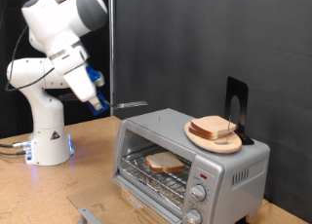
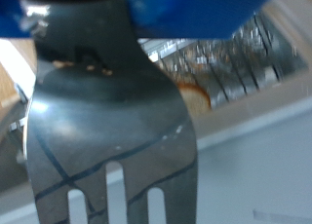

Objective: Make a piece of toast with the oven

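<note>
The gripper [image 1: 100,101] is seen clamped on a fork [image 2: 107,127], its fingers largely hidden. The piece of toast [image 1: 164,163] lies on the rack inside the oven [image 1: 195,156]; only the exterior view shows further slices on a wooden plate [image 1: 214,138] atop it.

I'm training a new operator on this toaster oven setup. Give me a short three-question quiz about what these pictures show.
1. True or false: a slice of bread lies on the rack inside the oven.
2. What rests on the wooden plate on top of the oven? A) a mug B) bread slices C) a knife
3. Which utensil does the gripper hold?

Key: 1 true. 2 B. 3 a metal fork, which fills most of the wrist view; in the exterior view it points towards the oven.
</note>
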{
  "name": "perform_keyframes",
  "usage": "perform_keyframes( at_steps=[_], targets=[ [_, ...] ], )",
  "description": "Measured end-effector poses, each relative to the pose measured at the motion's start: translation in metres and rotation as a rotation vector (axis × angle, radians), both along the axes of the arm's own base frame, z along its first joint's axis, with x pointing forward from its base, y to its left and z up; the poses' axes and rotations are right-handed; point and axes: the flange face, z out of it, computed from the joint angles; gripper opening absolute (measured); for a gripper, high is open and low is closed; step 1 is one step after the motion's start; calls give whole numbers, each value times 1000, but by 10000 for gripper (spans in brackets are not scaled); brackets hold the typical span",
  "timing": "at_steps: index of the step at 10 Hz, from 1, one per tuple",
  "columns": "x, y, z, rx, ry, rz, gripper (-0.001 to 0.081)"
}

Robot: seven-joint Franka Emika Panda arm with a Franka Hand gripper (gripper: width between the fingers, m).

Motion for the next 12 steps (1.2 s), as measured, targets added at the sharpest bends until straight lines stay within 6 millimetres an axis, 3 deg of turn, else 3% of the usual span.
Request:
perform_keyframes(
  at_steps=[4, 9, 12],
  targets=[
    [11, 61, 20, 29, 31, -141, 400],
    [15, 106, 23, -1, 49, -94, 400],
    [16, 122, 16, -15, 64, -74, 400]
  ],
)
